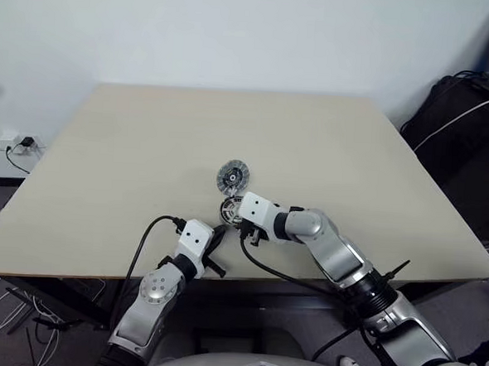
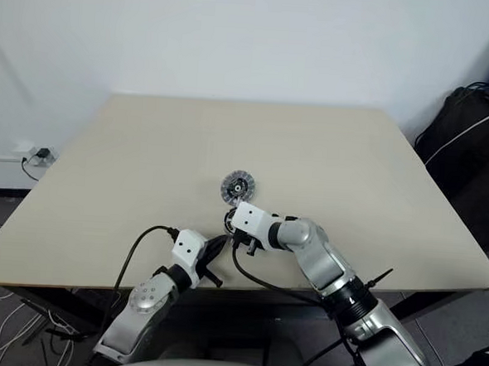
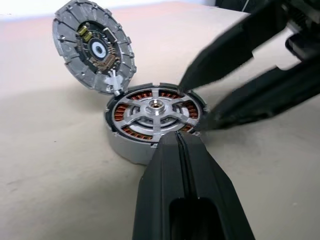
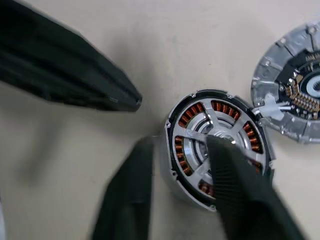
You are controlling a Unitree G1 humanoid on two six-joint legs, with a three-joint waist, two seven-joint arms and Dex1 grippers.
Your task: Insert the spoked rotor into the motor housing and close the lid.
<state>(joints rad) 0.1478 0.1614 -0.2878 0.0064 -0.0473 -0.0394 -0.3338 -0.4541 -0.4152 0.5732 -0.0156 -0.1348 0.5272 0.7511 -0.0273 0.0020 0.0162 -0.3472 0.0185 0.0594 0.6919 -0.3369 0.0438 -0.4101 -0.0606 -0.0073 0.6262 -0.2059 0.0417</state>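
Observation:
The motor housing (image 3: pixel 122 142), a round puck with copper windings, lies on the tan table. The spoked rotor (image 3: pixel 155 107) sits inside it, its silver spokes lying over the windings. The lid (image 3: pixel 95 47), a ribbed silver disc with a dark hub, stands tilted up at the housing's far rim, its inner face showing. My left gripper (image 3: pixel 179 142) is shut, its tip at the housing's near edge. My right gripper (image 3: pixel 194 102) is open; one finger (image 4: pixel 240 185) hangs over the rotor and the other (image 4: pixel 125 200) is outside the housing wall. From the head, the lid (image 1: pixel 232 176) lies just beyond both grippers.
The table's front edge (image 1: pixel 98 272) runs just behind both wrists. A black cable (image 1: pixel 141 243) loops from my left wrist. Dark bags and cables (image 1: pixel 472 122) stand off the table's right side. A wall socket (image 1: pixel 18 144) sits at the left.

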